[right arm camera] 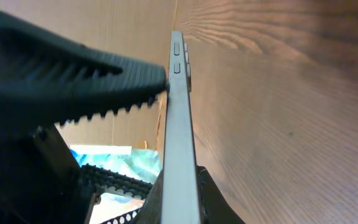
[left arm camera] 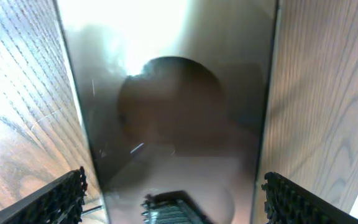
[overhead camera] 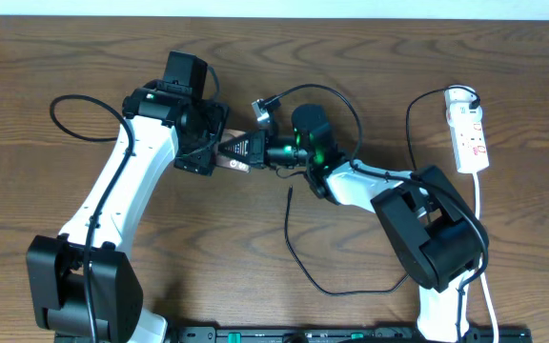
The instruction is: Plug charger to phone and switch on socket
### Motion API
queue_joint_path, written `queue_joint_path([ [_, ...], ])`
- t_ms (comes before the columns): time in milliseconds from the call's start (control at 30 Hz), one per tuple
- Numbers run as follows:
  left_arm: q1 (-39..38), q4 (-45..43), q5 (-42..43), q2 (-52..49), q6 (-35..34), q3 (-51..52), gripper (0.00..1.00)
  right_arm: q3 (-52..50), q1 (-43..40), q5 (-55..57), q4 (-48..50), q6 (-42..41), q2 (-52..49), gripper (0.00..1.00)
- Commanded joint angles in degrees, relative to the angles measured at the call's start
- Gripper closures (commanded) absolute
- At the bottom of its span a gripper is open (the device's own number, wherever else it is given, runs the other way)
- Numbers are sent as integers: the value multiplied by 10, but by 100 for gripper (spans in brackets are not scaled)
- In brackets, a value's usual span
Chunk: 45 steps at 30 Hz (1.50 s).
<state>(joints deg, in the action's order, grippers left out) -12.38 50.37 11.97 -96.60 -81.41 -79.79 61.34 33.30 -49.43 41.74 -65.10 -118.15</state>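
The phone (overhead camera: 223,158) is held up above the table, mostly hidden between my two grippers. In the left wrist view the phone (left arm camera: 173,112) is a bronze slab with a dark circle, and my left gripper (left arm camera: 174,179) is open with a finger beside each long edge. My right gripper (overhead camera: 243,151) is shut on the phone, which shows edge-on in the right wrist view (right arm camera: 179,124), fingers on both faces. The charger cable (overhead camera: 303,262) loops across the table; its plug tip (overhead camera: 290,192) lies free below the right gripper. The white socket (overhead camera: 469,133) lies at the far right.
The socket's white cord (overhead camera: 480,214) runs down toward the right arm's base. A thick black robot cable (overhead camera: 65,114) loops at the far left. Another robot cable with a connector (overhead camera: 263,105) arcs above the right wrist.
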Motion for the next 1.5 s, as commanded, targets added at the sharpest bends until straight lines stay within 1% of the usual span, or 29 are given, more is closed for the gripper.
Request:
queue_joint_path([
  [0,0,1,26,12,39,-5,12,7,-17,-6,6,0,-2,99],
  [133,11,0,73,12,82,-5,11,7,-38,-4,-8,0,-2,99],
  [200,22,-4,109,12,123,-5,12,7,-50,-1,-26,0,-2,99],
  [233,29,-10,135,12,158,-5,12,7,-59,3,-45,-6,-2,98],
  [300,44,-27,178,12,219,-5,11,7,-74,9,-73,-54,-2,99],
  [333,54,-35,197,12,243,-5,11,7,-83,11,-83,-93,-2,99],
  [400,70,-45,218,12,262,-5,11,7,-100,11,-88,-150,-2,98],
  [500,97,-53,223,12,275,-5,11,7,-120,11,-68,-235,-2,99],
  [600,119,-79,224,12,332,-4,11,7,-131,13,-30,-307,-2,99],
  [700,134,-88,225,12,335,-2,11,7,-131,18,16,-378,-2,99],
  [767,141,-109,225,12,327,0,11,7,-126,26,51,-424,-2,99],
  [867,144,-166,225,12,299,2,11,7,-109,53,103,-485,-2,99],
  [967,144,-212,226,12,257,2,11,7,-89,91,147,-524,-2,99],
  [1033,144,-231,226,12,236,2,11,7,-73,122,172,-525,-2,99],
  [1133,144,-246,226,12,235,2,11,7,-51,148,198,-525,-2,99],
  [1333,144,-260,226,11,272,5,11,7,-11,213,249,-525,-2,98],
  [1400,144,-273,226,11,298,6,11,7,-7,217,252,-525,-2,99],
  [1467,144,-281,226,11,308,8,11,7,-4,217,252,-525,-2,99],
])
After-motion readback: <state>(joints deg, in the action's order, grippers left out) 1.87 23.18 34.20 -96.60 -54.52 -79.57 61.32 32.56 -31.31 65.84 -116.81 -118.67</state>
